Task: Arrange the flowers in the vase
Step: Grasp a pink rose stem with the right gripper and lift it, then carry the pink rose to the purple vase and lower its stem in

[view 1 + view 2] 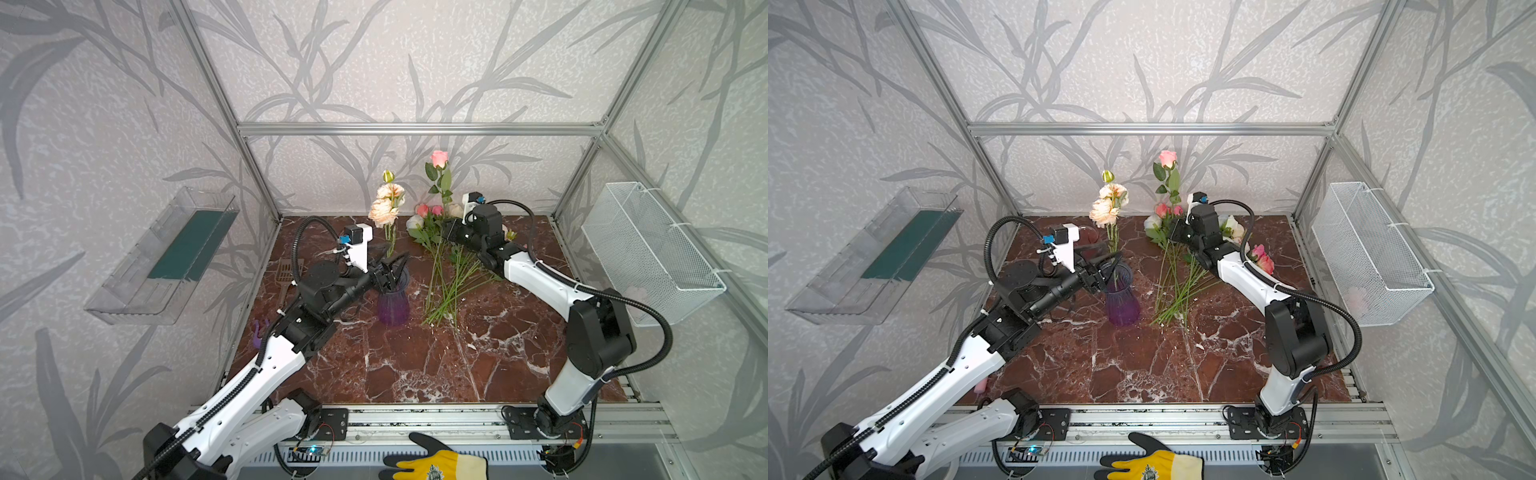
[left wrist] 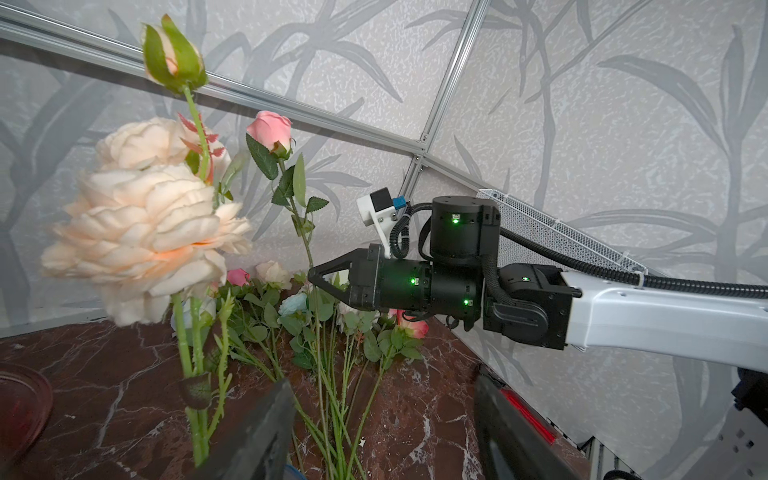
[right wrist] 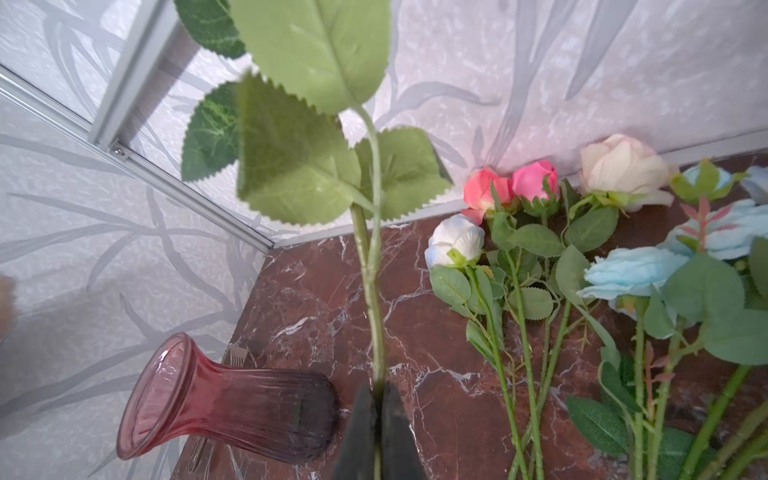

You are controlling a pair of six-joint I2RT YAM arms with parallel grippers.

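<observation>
Grey walls with a leaf pattern closed in a dark red marble bench (image 1: 415, 365). Over on the left, the left gripper (image 1: 394, 272) hung at the mouth of the upright purple vase (image 1: 393, 309). Its jaws stood well apart with nothing between them. From where I stood I couldn't tell whether a finger touched the rim. That vase held a spray of peach blooms (image 1: 384, 210) topped by a green bud, and the stems ran down just beside the gripper.

The right gripper (image 2: 315, 277) was clamped tight on the thin green stem of a pink rose (image 1: 439, 158). It held the rose upright above the bench, with the head high against the back wall and well apart from the purple vase.

The loose roses (image 1: 451, 282) lay in a heap on the bench beneath that arm. They were pink, white, cream and pale blue, with heads toward the back wall and stems fanned toward the front.

A red vase (image 3: 232, 407) stood upright toward the back left corner. On the right wall hung a wire basket (image 1: 652, 257) with something pale in it, too blurred to name. A clear tray (image 1: 137, 286) on the left wall carried a dark green sheet (image 1: 191, 245).
</observation>
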